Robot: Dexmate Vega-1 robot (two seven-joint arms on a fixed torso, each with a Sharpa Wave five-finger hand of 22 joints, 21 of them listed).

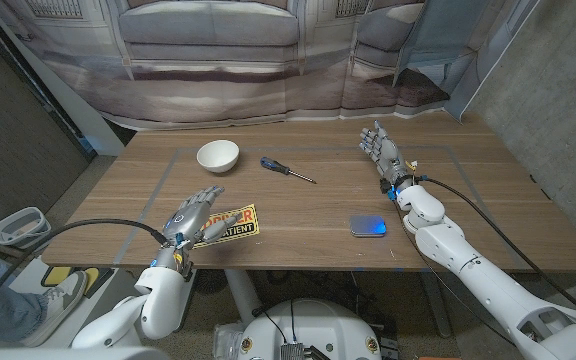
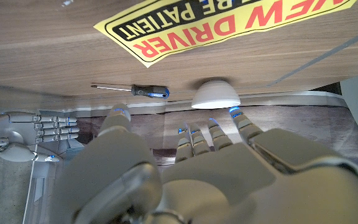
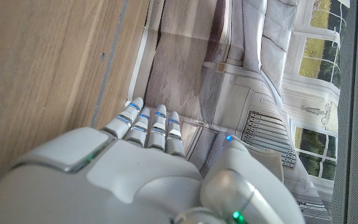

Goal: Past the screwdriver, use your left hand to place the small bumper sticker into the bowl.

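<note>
Yellow bumper sticker (image 1: 230, 223) – red-and-black lettering – lies flat; left hand (image 1: 192, 215), fingers spread, seemingly just above its edge.

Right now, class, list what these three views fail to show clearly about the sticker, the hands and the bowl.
- Bumper sticker: head view, near end hidden under the left hand; contact unclear. Left wrist view, text cut by the picture's edge.
- Bowl: inside hidden, left wrist view.
- Blue tin: label unreadable, too small.
- Right hand: back hidden, right wrist view.

printed sofa backdrop (image 1: 218, 40) behind wooden table (image 1: 318, 215), grey wall (image 1: 558, 90) right.
</note>
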